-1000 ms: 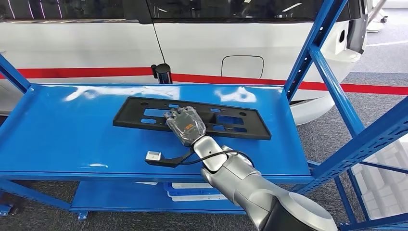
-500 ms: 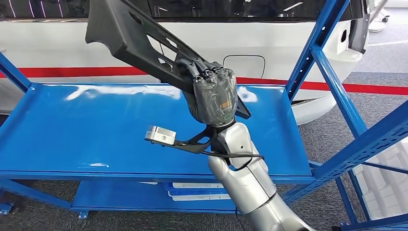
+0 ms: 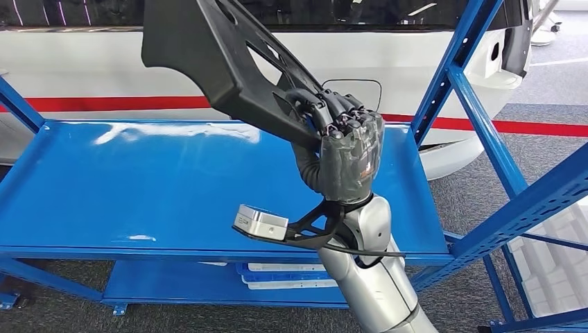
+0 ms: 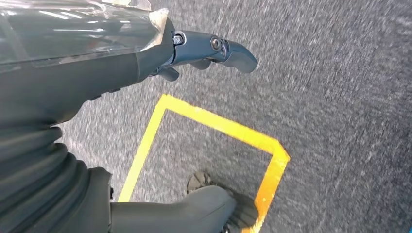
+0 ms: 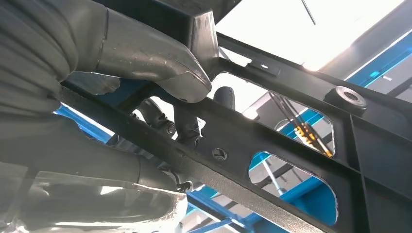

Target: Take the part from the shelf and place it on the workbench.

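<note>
The part is a long black plastic plate with cut-out slots. My right hand grips it by one edge and holds it tilted high above the blue shelf, its far end rising toward the upper left of the head view. In the right wrist view the thumb presses on the part's black frame and the darker fingers curl behind a bar. My left hand hangs over grey carpet, fingers lightly curled, holding nothing.
Blue shelf uprights and a slanted brace stand to the right of my arm. A white vehicle with a red stripe is behind the shelf. White parts lie on the lower shelf. Yellow floor tape marks the carpet.
My right hand took hold of the part where it lay flat on the shelf and lifted it clear; since half a second ago it has risen further and shifted right.
</note>
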Motion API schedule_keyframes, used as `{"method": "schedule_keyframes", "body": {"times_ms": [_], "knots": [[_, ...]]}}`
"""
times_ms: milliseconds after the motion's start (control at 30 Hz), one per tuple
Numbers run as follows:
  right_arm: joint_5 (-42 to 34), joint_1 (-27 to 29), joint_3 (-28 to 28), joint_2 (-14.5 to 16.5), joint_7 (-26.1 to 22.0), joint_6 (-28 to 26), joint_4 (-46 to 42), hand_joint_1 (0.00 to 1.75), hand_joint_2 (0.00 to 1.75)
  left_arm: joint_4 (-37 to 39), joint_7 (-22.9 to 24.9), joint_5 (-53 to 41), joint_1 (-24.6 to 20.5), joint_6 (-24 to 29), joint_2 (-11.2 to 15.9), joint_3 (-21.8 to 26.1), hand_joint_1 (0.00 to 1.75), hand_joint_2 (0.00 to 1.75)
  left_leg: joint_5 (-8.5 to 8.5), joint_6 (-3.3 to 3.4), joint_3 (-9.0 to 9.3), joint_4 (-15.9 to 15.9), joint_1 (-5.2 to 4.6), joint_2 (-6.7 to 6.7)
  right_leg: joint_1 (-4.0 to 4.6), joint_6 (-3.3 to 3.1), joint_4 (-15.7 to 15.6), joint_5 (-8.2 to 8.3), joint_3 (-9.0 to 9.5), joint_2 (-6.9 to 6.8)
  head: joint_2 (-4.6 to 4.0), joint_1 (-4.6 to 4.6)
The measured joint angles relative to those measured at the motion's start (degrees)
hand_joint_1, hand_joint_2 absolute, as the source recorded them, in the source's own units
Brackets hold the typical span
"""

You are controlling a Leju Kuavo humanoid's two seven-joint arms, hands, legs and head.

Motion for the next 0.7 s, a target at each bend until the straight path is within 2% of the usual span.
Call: {"method": "schedule_keyframes", "body": {"times_ms": [100,233,300,400,433,467,533,567,600,633,700], "knots": [[-3.82,0.61,0.0,-0.34,-0.39,0.27,-1.19,1.75,1.75,0.0,-1.47,2.0,-0.06,-1.87,-0.01,0.96,0.0,1.75,0.0,0.0,0.0,0.0,0.0,0.01,0.0,0.0,0.0,0.0,0.01,0.0,0.0,-0.01],[-11.56,1.14,-0.03,-1.01,-2.22,0.52,-2.37,1.75,1.75,0.0,-0.42,2.26,-0.19,-2.55,0.12,1.6,0.0,1.75,-0.3,0.55,-0.19,0.41,-0.04,0.01,-0.87,0.11,-0.12,0.07,0.11,0.02,0.0,-0.05],[-12.89,1.26,-0.03,-1.19,-2.73,0.58,-2.8,1.75,1.75,0.0,0.08,2.23,-0.24,-2.65,0.16,1.76,0.0,1.75,-0.34,0.68,-0.23,0.48,-0.08,0.02,-0.98,0.17,-0.18,0.11,0.16,0.04,0.0,-0.04],[-13.25,1.32,-0.03,-1.31,-2.96,0.59,-3.48,1.75,1.75,0.0,0.13,2.19,-0.41,-2.7,0.07,1.94,0.0,1.75,0.17,1.37,0.21,-0.34,0.24,0.23,-0.89,0.53,0.47,-0.32,-0.24,0.0,0.0,-0.05],[-13.28,1.32,-0.04,-1.37,-2.97,0.59,-3.68,1.75,1.75,0.0,0.13,2.18,-0.46,-2.7,0.03,1.99,0.0,1.75,0.38,1.63,0.42,-0.72,0.5,0.37,-0.86,0.57,2.24,-1.27,-1.13,-0.03,0.0,-0.03],[-13.31,1.36,-0.06,-1.48,-2.97,0.59,-3.83,1.75,1.75,0.0,0.13,2.18,-0.51,-2.7,-0.01,2.01,0.0,1.75,0.52,1.79,0.57,-0.95,0.75,0.52,-0.96,0.55,5.29,-2.73,-2.61,-0.06,0.0,0.01],[-13.36,1.52,-0.09,-1.8,-2.98,0.59,-3.96,1.75,1.75,0.0,0.13,2.18,-0.57,-2.71,0.01,2.05,0.0,1.75,0.57,1.77,0.56,-0.96,0.96,0.7,-1.27,0.72,13.58,-6.01,-6.57,-0.07,0.0,0.02],[-13.41,1.66,-0.11,-1.97,-2.98,0.59,-3.97,1.75,1.75,0.0,0.14,2.17,-0.57,-2.71,-0.02,2.05,0.0,1.75,0.59,1.7,0.55,-0.92,1.11,0.77,-1.53,1.07,16.45,-6.87,-7.93,-0.09,0.0,0.0],[-13.68,1.8,-0.13,-2.15,-3.03,0.61,-3.97,1.75,1.75,0.0,0.22,2.07,-0.57,-2.63,-0.04,2.06,0.0,1.75,0.62,1.55,0.55,-0.87,1.33,0.81,-1.86,1.63,17.15,-6.84,-8.21,-0.11,0.0,-0.01],[-14.26,1.93,-0.13,-2.28,-3.16,0.67,-3.99,1.75,1.75,0.0,0.41,1.88,-0.57,-2.45,-0.07,2.05,0.0,1.75,0.63,1.3,0.59,-0.82,1.63,0.81,-2.21,2.36,15.2,-5.85,-7.19,-0.16,0.0,-0.02],[-16.52,2.07,-0.14,-2.48,-3.7,0.96,-4.13,1.75,1.75,0.0,1.17,1.36,-0.61,-1.77,-0.05,2.03,0.0,1.75,0.5,0.36,0.68,-0.72,2.26,0.72,-2.9,3.86,6.59,-2.75,-2.82,-0.45,0.0,0.04]]}}
